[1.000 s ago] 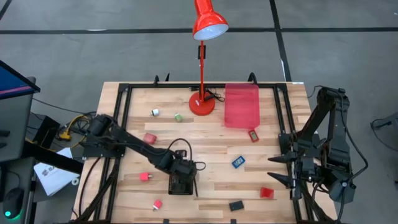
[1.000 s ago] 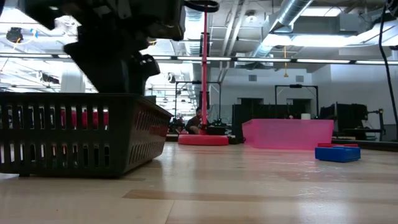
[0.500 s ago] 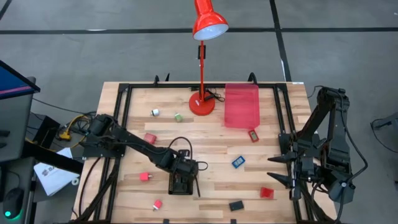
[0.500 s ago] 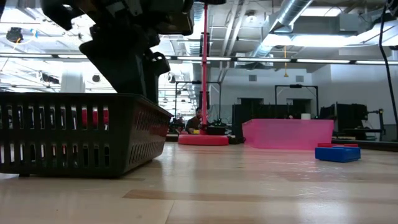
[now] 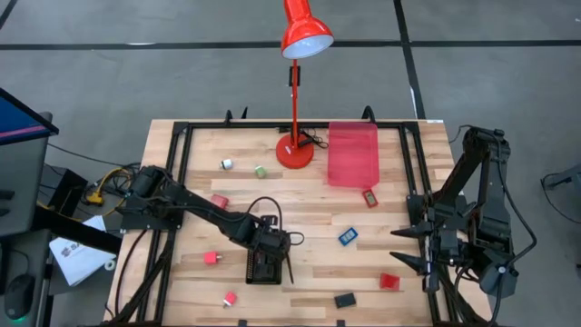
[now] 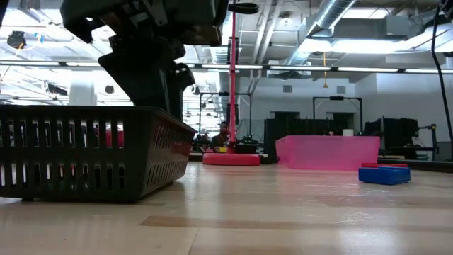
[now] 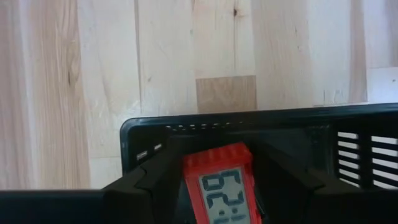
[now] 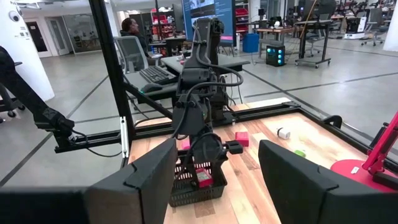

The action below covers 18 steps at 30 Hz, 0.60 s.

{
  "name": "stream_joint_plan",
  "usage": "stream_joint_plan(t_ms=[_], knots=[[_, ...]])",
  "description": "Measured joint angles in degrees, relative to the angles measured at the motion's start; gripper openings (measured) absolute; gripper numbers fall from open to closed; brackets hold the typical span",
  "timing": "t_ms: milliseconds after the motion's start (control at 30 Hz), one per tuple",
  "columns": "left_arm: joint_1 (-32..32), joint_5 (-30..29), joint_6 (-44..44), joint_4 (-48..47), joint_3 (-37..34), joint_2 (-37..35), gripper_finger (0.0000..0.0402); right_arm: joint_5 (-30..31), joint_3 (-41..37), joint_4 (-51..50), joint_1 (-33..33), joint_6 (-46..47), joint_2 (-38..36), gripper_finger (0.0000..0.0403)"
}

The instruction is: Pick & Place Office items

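Left gripper (image 5: 269,259) over the black basket (image 5: 253,271), fingers pinching a red digital clock (image 7: 224,186). Right gripper (image 5: 404,247) waits spread. Roughly nine items remain loose.

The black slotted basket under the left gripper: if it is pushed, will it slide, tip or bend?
The black slotted basket would probably slide rather than tip: it sits low and wide on smooth wood. Its thin slotted walls suggest light plastic that may flex slightly. The left gripper is over it with a red digital clock between its fingers.
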Motion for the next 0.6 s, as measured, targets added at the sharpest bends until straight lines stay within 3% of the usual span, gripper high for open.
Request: stream_joint_plan(t_ms=[333, 467, 600], knots=[[-0.1, -3.3, -0.1, -1.8, 0.0, -0.1, 0.0244, 0.0, 0.0, -0.6, 0.0, 0.0, 0.0, 0.0223], [-1.3, -12.5, -0.6, -6.9, 0.0, -2.7, 0.0262, -1.0, 0.0, -4.1, -0.2, 3.4, 0.0, 0.0223], [-3.9, -21.9, -3.5, -7.2, -0.1, -7.8, 0.027, -8.1, -0.1, -11.3, -3.5, 11.5, 0.0, 0.0223]])
